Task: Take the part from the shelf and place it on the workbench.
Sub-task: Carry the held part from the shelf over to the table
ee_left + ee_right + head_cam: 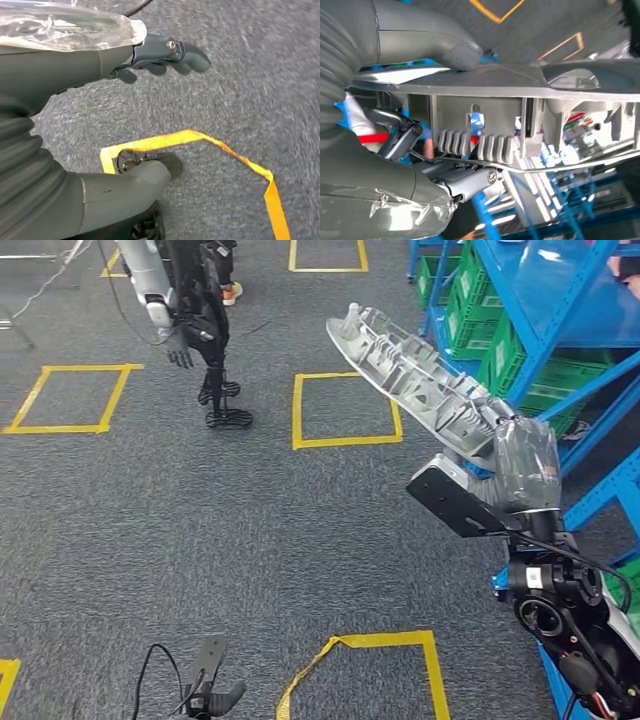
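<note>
Part point(419, 380), a long grey ribbed plastic moulding, is gripped at one end by the right robot hand point(521, 465) and juts out over the grey carpet floor point(226, 540), beside the blue shelf point(543, 330). The left robot hand point(166, 55) hangs empty over yellow floor tape point(226, 147), fingers apart.

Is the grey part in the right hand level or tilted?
Tilted. In the head view the part rises from the right hand up toward its far end.
</note>
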Controlling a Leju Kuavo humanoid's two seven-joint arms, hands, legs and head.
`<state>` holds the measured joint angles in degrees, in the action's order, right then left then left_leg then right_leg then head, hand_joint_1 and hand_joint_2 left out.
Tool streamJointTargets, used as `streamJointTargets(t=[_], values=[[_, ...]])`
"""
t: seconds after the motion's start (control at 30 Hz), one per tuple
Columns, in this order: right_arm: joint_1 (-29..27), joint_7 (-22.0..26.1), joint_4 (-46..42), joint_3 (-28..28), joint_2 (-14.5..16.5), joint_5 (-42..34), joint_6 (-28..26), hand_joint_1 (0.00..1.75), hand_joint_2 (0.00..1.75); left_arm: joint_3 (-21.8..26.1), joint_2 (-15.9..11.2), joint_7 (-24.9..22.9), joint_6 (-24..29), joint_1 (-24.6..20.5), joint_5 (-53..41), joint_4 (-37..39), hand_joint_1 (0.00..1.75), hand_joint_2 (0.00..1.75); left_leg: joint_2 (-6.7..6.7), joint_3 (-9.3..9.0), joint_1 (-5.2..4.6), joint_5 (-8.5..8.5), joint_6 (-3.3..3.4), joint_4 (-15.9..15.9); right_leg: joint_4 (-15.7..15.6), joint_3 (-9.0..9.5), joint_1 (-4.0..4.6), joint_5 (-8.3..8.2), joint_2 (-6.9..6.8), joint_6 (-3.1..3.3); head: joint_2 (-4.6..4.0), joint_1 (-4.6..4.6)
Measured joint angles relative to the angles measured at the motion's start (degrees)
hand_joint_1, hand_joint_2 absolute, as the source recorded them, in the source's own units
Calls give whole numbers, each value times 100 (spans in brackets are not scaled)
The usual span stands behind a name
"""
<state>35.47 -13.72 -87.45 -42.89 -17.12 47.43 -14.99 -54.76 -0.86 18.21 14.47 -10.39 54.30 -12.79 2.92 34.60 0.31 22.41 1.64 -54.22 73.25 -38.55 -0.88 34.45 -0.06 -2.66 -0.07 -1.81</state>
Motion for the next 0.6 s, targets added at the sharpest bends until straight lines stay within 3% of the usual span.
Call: streamJointTargets(t=[0.03,0.07,0.13,0.2,0.27,0.3,0.37,0.43,0.5,0.53,0.57,0.6], values=[[-9,0,-1,-2,-1,0,1,175,175,0,0,9,-2,5,21,0,0,175,93,-10,-6,5,0,-9,-187,47,1,-183,17,25,0,2],[-13,0,-2,-3,-2,0,1,175,175,1,0,25,-7,9,50,0,0,175,186,-23,-7,12,-4,-21,-569,188,1,-445,75,56,0,6],[-15,-1,-4,-4,-4,3,1,175,175,1,4,69,-23,20,99,0,0,175,345,-17,-2,25,-28,-47,-1358,504,-14,-828,349,111,0,14],[-9,10,-8,-6,-5,13,-2,175,175,2,9,115,-39,37,132,0,0,175,474,49,28,9,-80,-64,-1714,671,-14,-878,530,120,-1,27],[-1,40,-12,-9,-4,19,-5,175,175,3,9,155,-36,68,143,0,0,175,606,99,56,-33,-157,-44,-1798,730,-6,-864,437,126,-1,34],[-2,56,-12,-10,-3,20,-6,175,175,3,10,177,-23,87,138,0,0,175,569,110,49,-28,-187,-52,-1832,754,-12,-881,361,146,0,29],[6,73,-11,-7,-1,20,-15,175,175,3,13,220,12,94,118,0,0,175,239,253,17,144,-236,-345,-1913,815,-31,-914,193,196,0,-3],[14,77,-7,-1,-1,19,-24,175,175,3,18,246,34,76,96,0,0,175,-135,630,21,496,-283,-1083,-1936,837,-8,-917,23,226,0,-35],[12,85,-3,-2,-1,15,-25,175,175,3,25,251,39,72,83,0,0,175,-234,964,46,698,-321,-1718,-1935,837,6,-905,-145,233,0,-41],[11,95,-1,-4,-1,10,-25,175,175,3,28,247,38,75,75,0,0,175,-250,984,57,658,-332,-1752,-1935,839,6,-898,-224,230,0,-46],[10,107,2,-5,0,5,-25,175,175,3,31,242,37,78,63,0,0,175,-274,870,67,520,-339,-1532,-1934,845,4,-888,-297,221,0,-55],[10,118,4,-6,0,1,-25,175,175,3,30,237,36,78,51,0,0,175,-332,646,73,326,-342,-1122,-1932,857,1,-874,-364,204,0,-62]])
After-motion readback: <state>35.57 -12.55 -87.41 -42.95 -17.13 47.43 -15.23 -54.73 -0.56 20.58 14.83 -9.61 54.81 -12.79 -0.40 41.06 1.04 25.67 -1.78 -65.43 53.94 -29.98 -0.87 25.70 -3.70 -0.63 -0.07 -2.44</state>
